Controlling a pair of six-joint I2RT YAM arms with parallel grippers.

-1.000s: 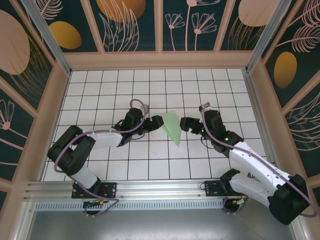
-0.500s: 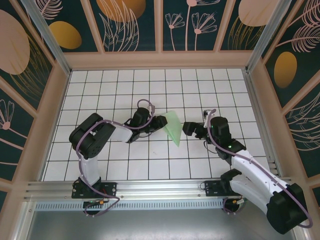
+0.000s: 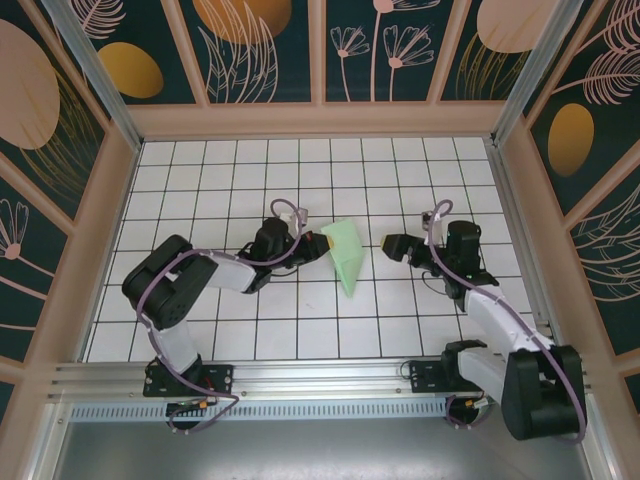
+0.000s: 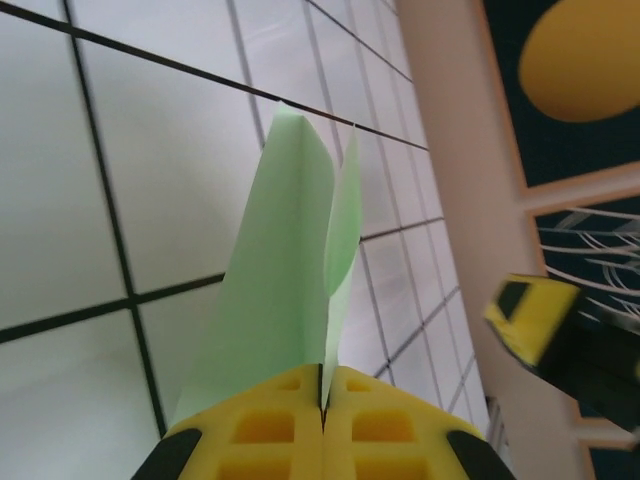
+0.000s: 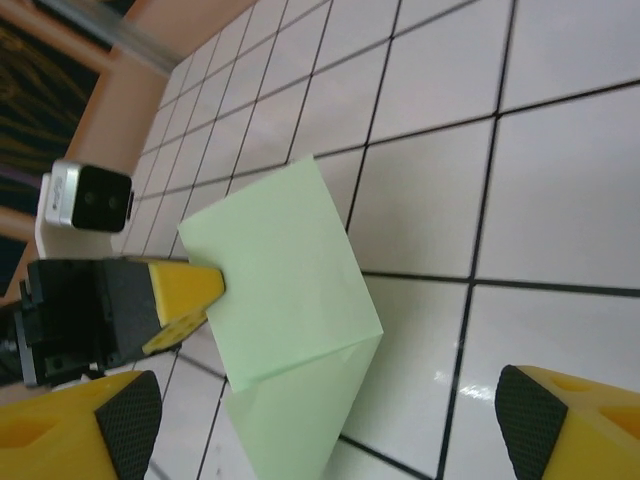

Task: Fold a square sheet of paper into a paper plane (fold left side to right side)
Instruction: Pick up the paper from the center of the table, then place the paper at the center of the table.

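The sheet of paper [image 3: 347, 256] is pale green and folded into a pointed shape, with its tip toward the near side of the tiled floor. My left gripper [image 3: 322, 243] is shut on its left edge. In the left wrist view the yellow fingertips [image 4: 270, 425] meet on the sheet of paper [image 4: 280, 280], whose folded layers stand up from the floor. My right gripper [image 3: 393, 243] hangs open to the right of the sheet, clear of it. The right wrist view shows the sheet of paper [image 5: 280, 265] ahead of my right gripper [image 5: 325, 415], and the left gripper [image 5: 185, 292] pinching its far edge.
White grid-tiled floor [image 3: 300, 180] with wooden walls [image 3: 320, 120] on three sides. A metal rail [image 3: 320, 378] runs along the near edge by both arm bases. My right gripper's yellow finger [image 4: 535, 315] shows in the left wrist view, off to the right.
My left gripper has shut on the paper's left edge. The right gripper has pulled back to the right, away from the paper, and stays open.
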